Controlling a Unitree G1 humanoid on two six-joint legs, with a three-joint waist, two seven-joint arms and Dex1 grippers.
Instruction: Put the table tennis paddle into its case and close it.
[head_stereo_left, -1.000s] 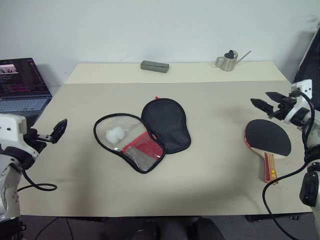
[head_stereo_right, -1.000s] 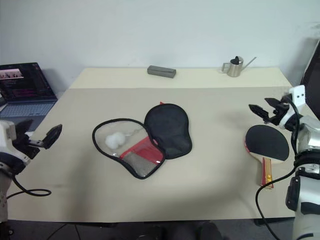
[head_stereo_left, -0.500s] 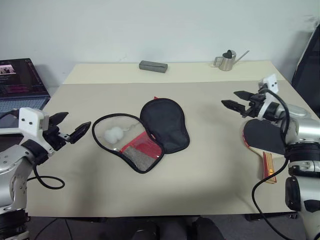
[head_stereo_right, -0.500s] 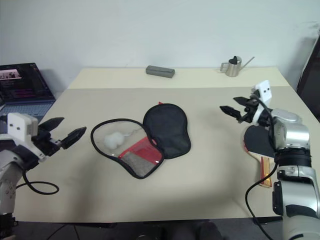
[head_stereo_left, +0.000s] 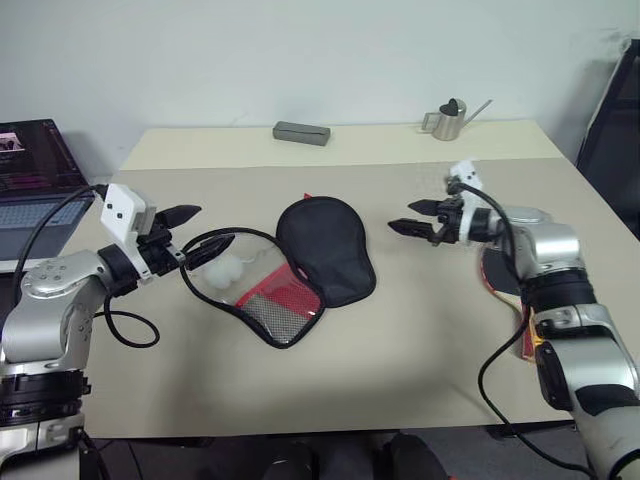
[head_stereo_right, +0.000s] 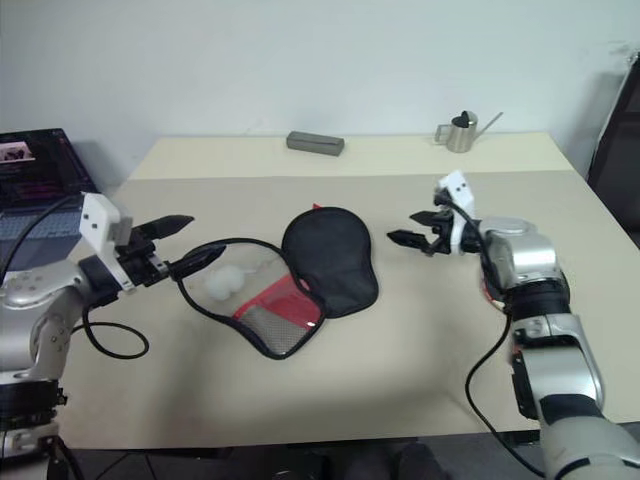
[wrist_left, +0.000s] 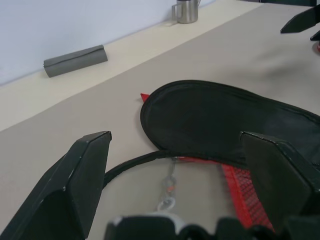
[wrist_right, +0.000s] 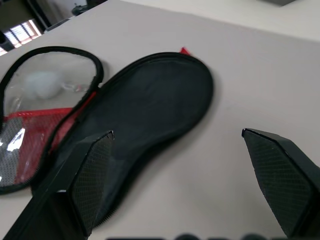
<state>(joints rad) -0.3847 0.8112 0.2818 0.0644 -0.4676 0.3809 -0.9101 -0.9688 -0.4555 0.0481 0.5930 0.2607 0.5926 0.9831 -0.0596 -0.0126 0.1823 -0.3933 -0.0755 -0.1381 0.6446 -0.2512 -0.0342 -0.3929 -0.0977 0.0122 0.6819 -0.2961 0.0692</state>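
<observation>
Looking for writing, we find none we can read on the case (head_stereo_left: 290, 265), which lies unzipped and spread flat mid-tabletop (head_stereo_left: 400, 340). Our left claw (head_stereo_left: 200, 232) hangs released at its clear flap; our right claw (head_stereo_left: 415, 217) hangs released just beside its black half. The paddle (head_stereo_left: 500, 285) lies behind our right arm.

Beige table (head_stereo_left: 400, 330) fills centre frame, plain white wall (head_stereo_left: 300, 50) behind. Open laptop (head_stereo_left: 35, 175) at left edge, screen lit. Grey bar (head_stereo_left: 301, 132) and small metal watering can (head_stereo_left: 449, 120) at table's far edge. Even light.
</observation>
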